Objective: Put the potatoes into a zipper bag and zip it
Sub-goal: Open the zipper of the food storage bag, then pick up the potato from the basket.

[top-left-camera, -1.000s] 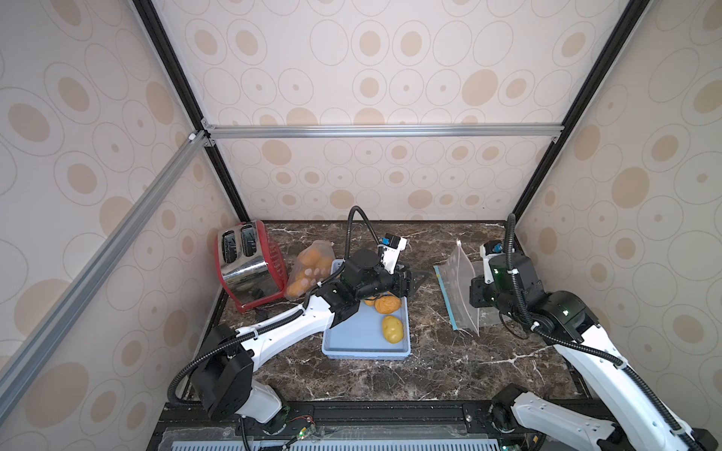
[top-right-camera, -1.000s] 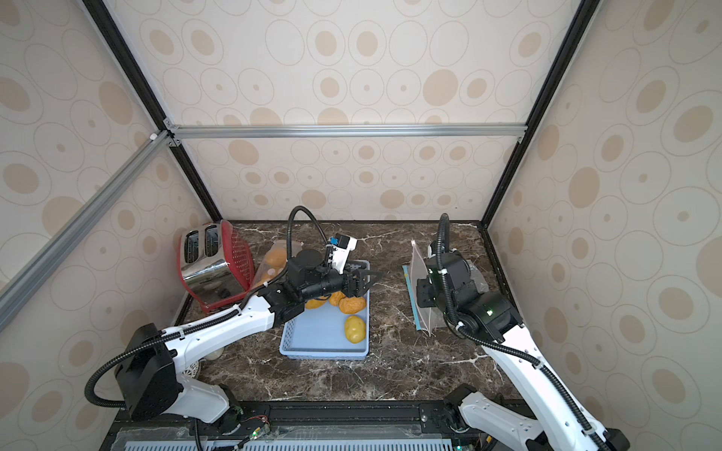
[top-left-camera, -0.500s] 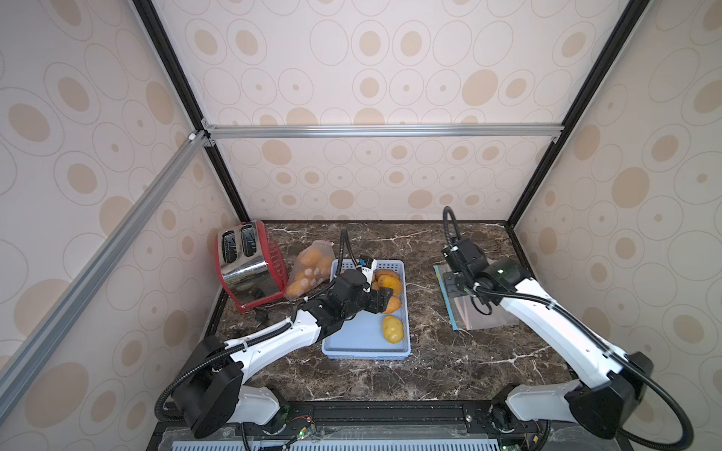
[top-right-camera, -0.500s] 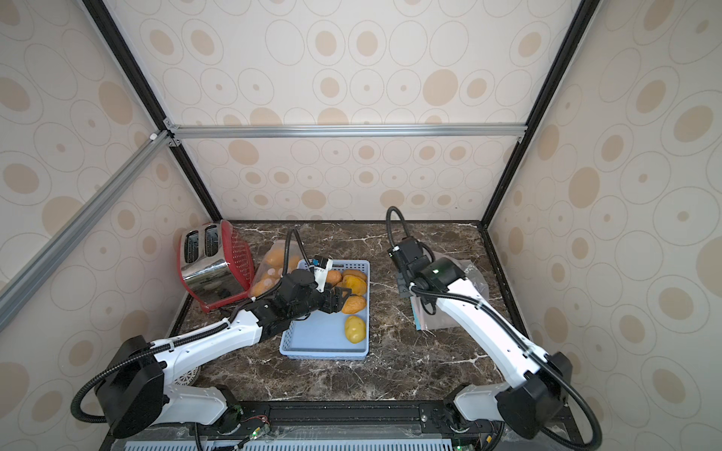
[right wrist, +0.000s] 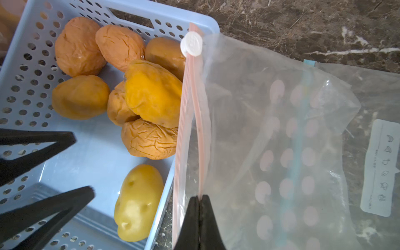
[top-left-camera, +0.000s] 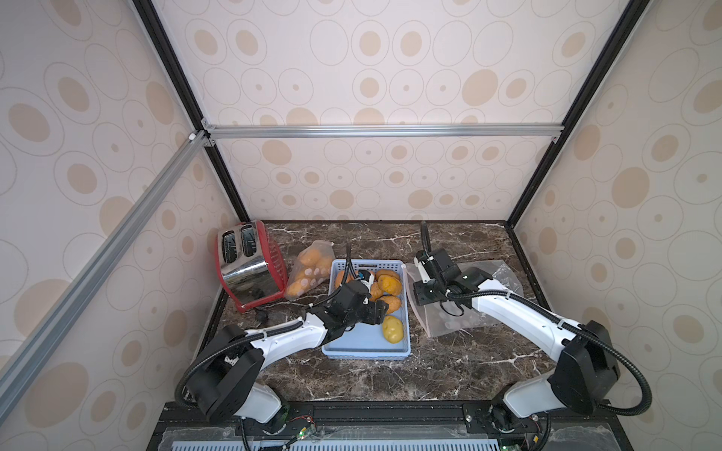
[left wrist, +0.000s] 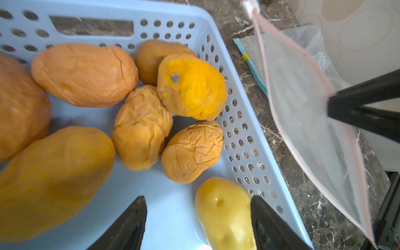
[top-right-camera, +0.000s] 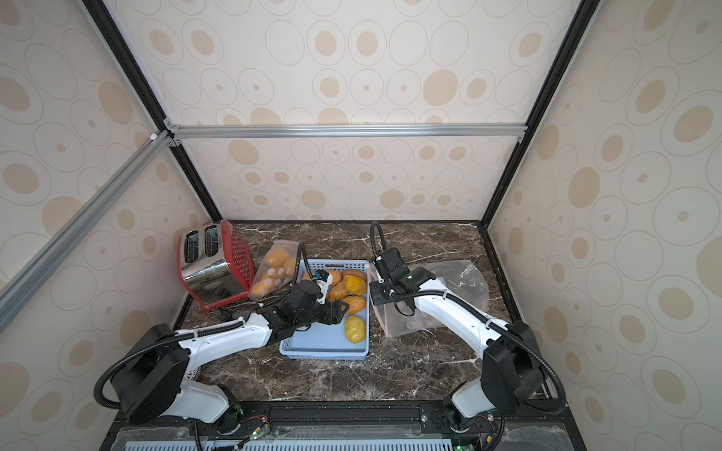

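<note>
Several orange-tan potatoes [top-left-camera: 385,285] [left wrist: 86,73] are piled at the far end of a blue perforated basket [top-left-camera: 367,353] [top-right-camera: 324,354]. A smooth yellow potato [top-left-camera: 392,329] [left wrist: 225,212] [right wrist: 138,203] lies alone nearer the front. My left gripper [top-left-camera: 381,310] [left wrist: 197,198] is open, low inside the basket; the yellow potato lies beyond its fingertips. My right gripper [top-left-camera: 415,282] [right wrist: 200,197] is shut on the pink zip rim of a clear zipper bag [top-left-camera: 453,320] [right wrist: 270,129], holding it up beside the basket's right wall. The bag's white slider [right wrist: 192,44] is at the rim's far end.
A red and chrome toaster [top-left-camera: 248,265] stands at the back left. A filled bag of potatoes [top-left-camera: 310,269] leans against it, left of the basket. Another flat clear bag [top-left-camera: 504,277] [right wrist: 378,151] with a blue zip lies under and behind the held one.
Both arms have come down from a raised pose. The right gripper lowered the bag beside the basket. The left gripper dropped into the basket and moved forward to the yellow potato.
</note>
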